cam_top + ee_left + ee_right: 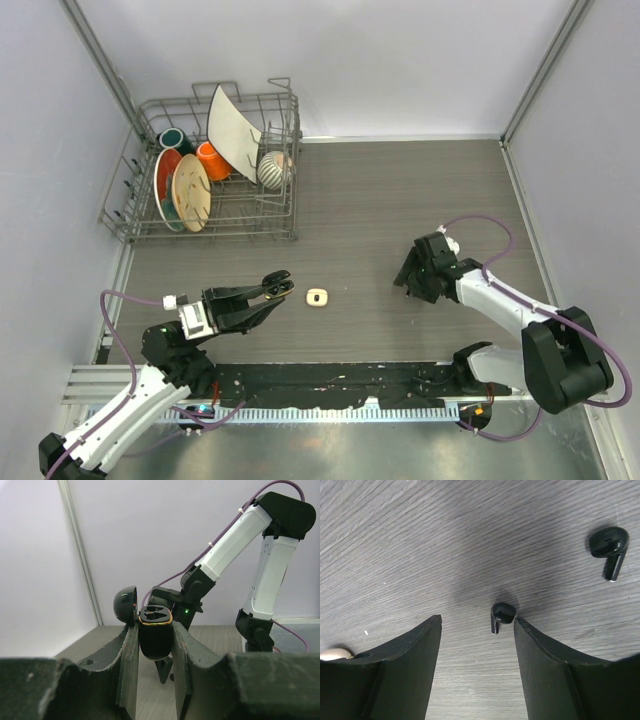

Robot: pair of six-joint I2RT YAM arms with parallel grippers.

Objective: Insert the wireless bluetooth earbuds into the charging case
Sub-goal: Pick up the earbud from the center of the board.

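The right pincer (pixel 477 622) gapes over a black earbud (pixel 501 614) on the tabletop (pixel 420 540) just beneath its gap; tiny, light, slick, probably best pinched across its bulb. The left pincer (pixel 154 650) clamps the open charging case (pixel 156 617)

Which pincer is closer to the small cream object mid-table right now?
Left. The left pincer, shut on the black case, sits just left of the cream object; the right pincer is well off to its right, over a black earbud.
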